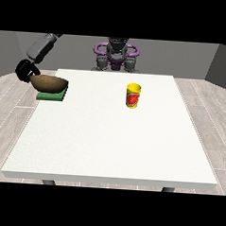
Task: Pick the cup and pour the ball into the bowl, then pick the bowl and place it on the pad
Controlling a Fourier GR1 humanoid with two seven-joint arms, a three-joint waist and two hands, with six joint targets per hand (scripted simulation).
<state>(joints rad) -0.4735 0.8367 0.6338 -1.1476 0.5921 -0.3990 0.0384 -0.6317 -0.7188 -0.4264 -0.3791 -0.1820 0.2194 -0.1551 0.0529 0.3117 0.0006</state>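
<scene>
Already set on the flat green square pad (51, 96) at the upper left of the frame: the shallow brown rounded bowl (49, 83), tilted a little and overhanging the pad's left edge. Touching or just beside the bowl's left rim, the black hand at the view's left (25, 71); cannot tell whether clamped on the rim or parted from it, being too small and dark to read. Upright near the middle of the large white table (112, 148), well apart from the bowl: the yellow cylindrical cup with a red label (133, 96). No ball visible anywhere; possibly inside the bowl, hidden by its wall. No second hand in view.

Risks from here, as judgement only: dragging the bowl off the pad while withdrawing, if the fingers catch the rim; tipping the tilted bowl towards the near table edge; rolling the ball out.
</scene>
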